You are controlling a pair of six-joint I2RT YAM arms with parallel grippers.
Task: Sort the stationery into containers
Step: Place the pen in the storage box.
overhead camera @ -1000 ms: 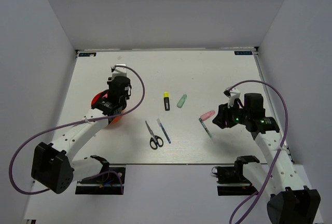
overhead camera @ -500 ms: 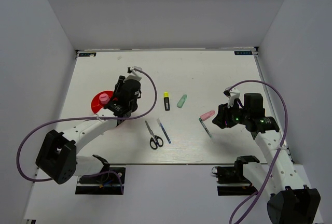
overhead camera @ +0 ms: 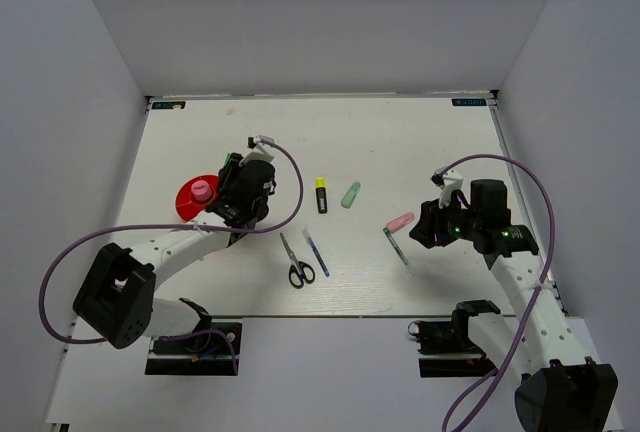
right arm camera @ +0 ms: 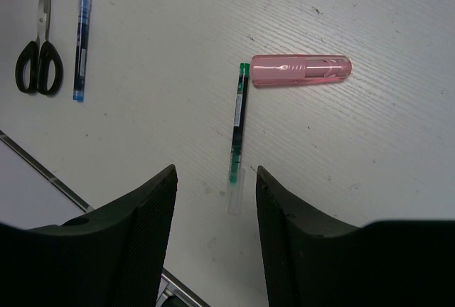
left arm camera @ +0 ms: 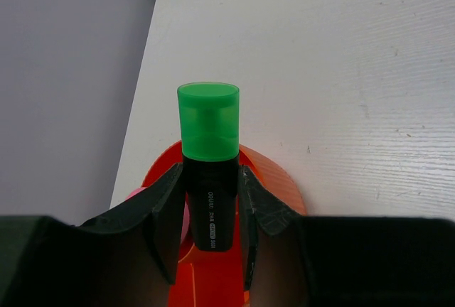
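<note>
**Mia:** While the left claw [left arm camera: 208, 187] hangs at the edge of the red-orange cup [left arm camera: 276, 179], what is it holding?

**Ben:** It pinches a black marker [left arm camera: 210, 211] with a green cap. The cap points up, and the marker stands straight between the two fingers. A pink thing [overhead camera: 202, 190] sits in the cup.

**Mia:** And the right claw [right arm camera: 215, 179]?

**Ben:** Its fingers are spread apart and hold nothing. It hangs over the clear pen [right arm camera: 238, 122] on the table [overhead camera: 420, 142]. The pink highlighter [right arm camera: 302, 70] lies just beside the pen's back end.

**Mia:** Where is the rest?

**Ben:** The scissors [right arm camera: 39, 58] and the blue pen [right arm camera: 82, 37] lie side by side in the middle. The marker with the yellow cap [overhead camera: 321, 194] and the pale green highlighter [overhead camera: 351, 194] lie a bit farther back, near each other.
</note>
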